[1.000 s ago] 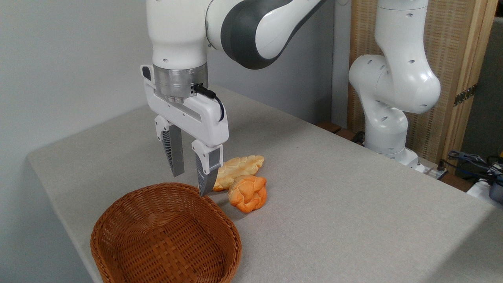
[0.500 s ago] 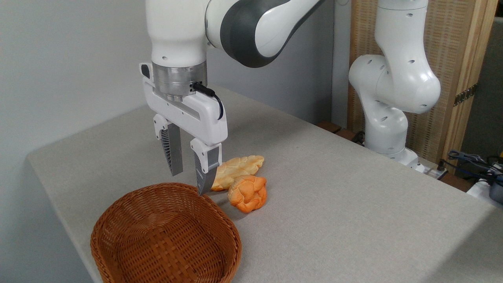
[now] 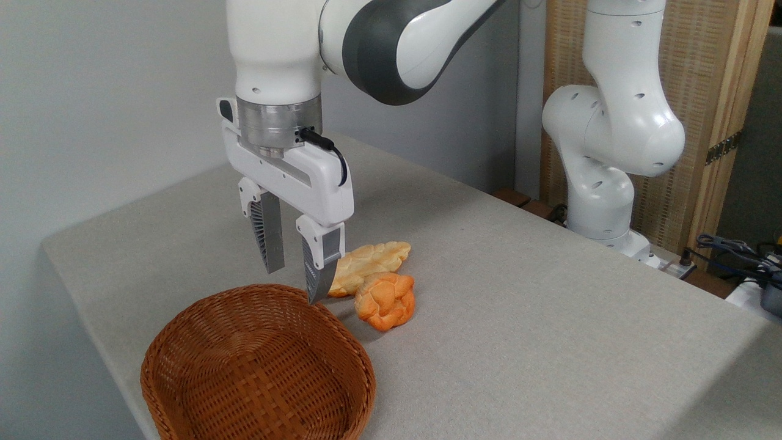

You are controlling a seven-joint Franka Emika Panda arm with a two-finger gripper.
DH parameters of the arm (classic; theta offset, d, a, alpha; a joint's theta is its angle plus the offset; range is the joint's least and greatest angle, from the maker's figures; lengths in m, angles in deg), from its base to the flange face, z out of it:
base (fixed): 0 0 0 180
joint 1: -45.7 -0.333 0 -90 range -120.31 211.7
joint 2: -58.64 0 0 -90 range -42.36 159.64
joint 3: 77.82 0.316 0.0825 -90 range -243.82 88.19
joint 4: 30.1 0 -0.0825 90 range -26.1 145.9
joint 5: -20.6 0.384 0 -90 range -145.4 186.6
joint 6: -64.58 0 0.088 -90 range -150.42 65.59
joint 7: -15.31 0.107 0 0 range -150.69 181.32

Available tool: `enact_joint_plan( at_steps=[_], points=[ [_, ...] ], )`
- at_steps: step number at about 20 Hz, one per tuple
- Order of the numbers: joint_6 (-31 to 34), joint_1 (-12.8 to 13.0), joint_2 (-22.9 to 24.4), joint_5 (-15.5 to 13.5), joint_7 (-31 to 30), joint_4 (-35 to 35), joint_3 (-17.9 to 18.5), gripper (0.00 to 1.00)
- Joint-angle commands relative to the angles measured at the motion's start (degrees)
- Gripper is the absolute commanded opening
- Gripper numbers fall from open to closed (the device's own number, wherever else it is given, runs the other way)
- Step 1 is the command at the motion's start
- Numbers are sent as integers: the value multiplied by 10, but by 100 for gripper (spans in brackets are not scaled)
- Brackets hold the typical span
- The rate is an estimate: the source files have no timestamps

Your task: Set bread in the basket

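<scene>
Gripper (image 3: 295, 286) hangs empty over the basket (image 3: 256, 366) far rim, fingers (image 3: 269, 235) apart; bread (image 3: 386, 300) just right on open tabletop (image 3: 537, 318).

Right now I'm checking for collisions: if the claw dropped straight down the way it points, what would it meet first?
Probably the basket: the open claw hangs over its far rim, empty. Depth is unclear, so it may land on the table just behind the rim instead. The bread lies off to the right.
</scene>
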Motion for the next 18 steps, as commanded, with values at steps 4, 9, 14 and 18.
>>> enact_joint_plan(
  at_steps=[4,9,14,18],
  points=[
    [-5,4,-4,5,3,-7,9,100],
    [4,5,-4,6,-2,-5,8,100],
    [50,6,1,6,4,5,7,100],
    [47,9,24,6,7,53,5,100]
  ],
)
